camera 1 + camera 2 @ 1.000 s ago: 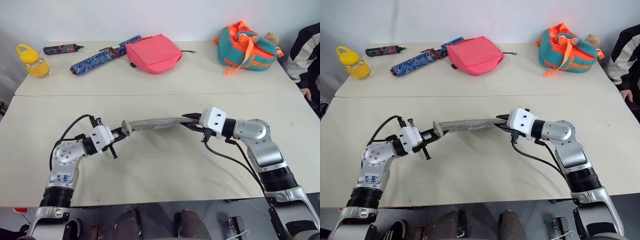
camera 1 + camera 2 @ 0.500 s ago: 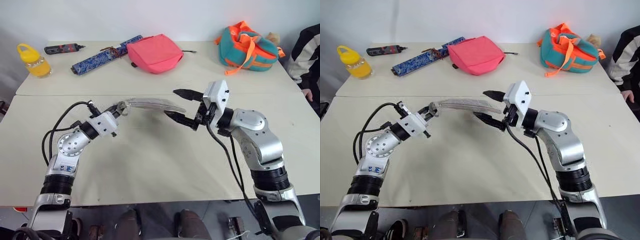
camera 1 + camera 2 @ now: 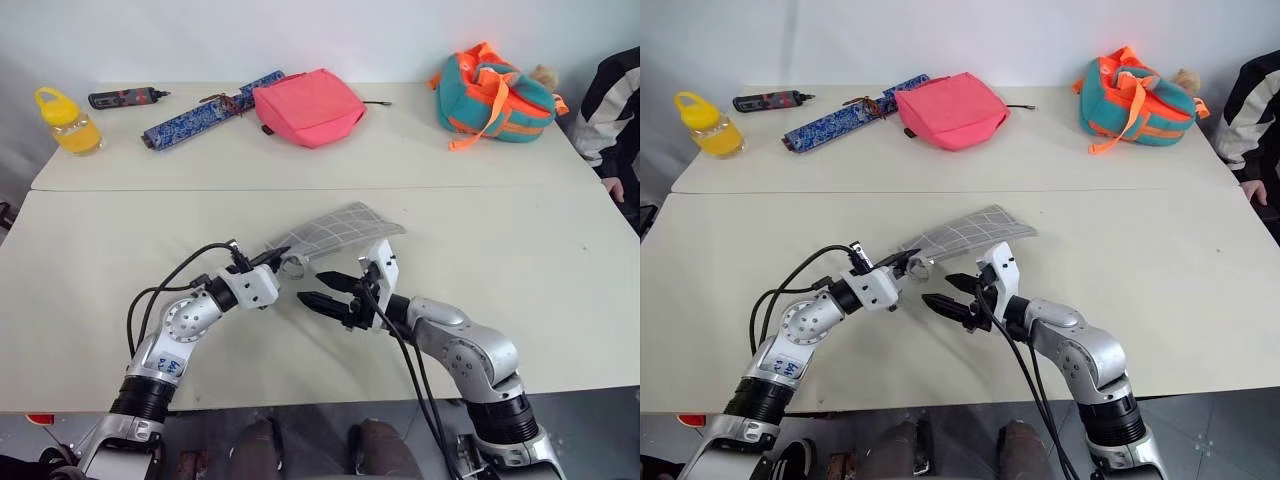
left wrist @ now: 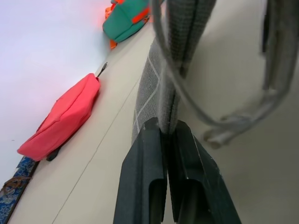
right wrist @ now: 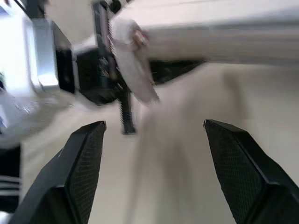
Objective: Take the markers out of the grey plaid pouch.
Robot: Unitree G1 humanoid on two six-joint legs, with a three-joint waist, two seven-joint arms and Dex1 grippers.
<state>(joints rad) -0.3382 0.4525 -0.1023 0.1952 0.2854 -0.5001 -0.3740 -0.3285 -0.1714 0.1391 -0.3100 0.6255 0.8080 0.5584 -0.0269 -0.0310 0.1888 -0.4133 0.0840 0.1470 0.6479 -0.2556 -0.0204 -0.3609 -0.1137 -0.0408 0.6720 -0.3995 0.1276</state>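
Left gripper [image 3: 283,264] jaws clamped on near end of grey plaid pouch [image 3: 335,230], holding it raised above tabletop [image 3: 90,270], far end fanning out unsupported. Soft, light fabric by the look, likely to sag and twist; free end or mouth edge seems best second hold. Right gripper [image 3: 317,290] jaws spread wide, empty, just below pouch. Markers unseen.

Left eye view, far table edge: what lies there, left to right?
Yellow bottle → black-and-red tool → blue case → pink pouch → teal-and-orange bag → a person's sleeve.
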